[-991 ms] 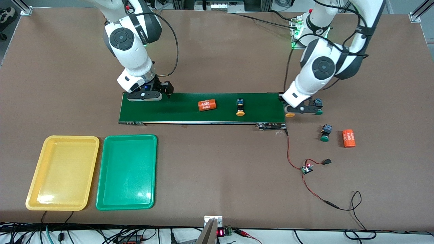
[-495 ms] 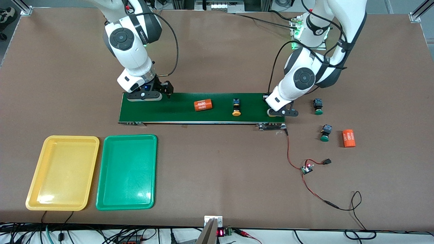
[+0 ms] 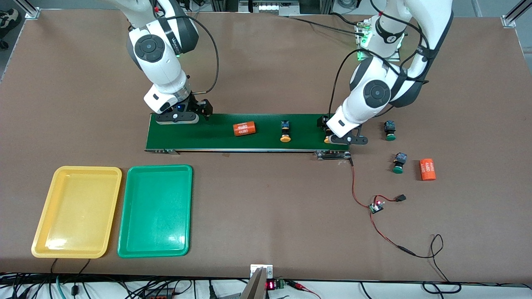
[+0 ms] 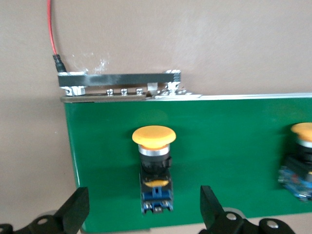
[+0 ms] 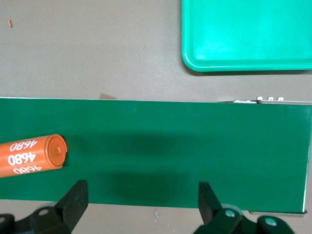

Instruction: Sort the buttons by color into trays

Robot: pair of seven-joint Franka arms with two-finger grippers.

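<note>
Left gripper [image 4: 141, 214] is hanging open over a yellow-capped, black-and-blue plastic push-button [image 4: 153, 168] lying on the dark-green conveyor belt [image 3: 216, 139]; light, rigid, best pinched across its squarish body. Right gripper [image 5: 141, 214] is waiting open.

The orange cylinder [image 3: 244, 129] lying on the green belt [image 3: 208, 137] reads "4680" in white, printed twice in the front view and three times in the right wrist view [image 5: 30, 156]. A second orange cylinder [image 3: 427, 169], on the table near the left arm's end, also carries white digits, "4680".
</note>
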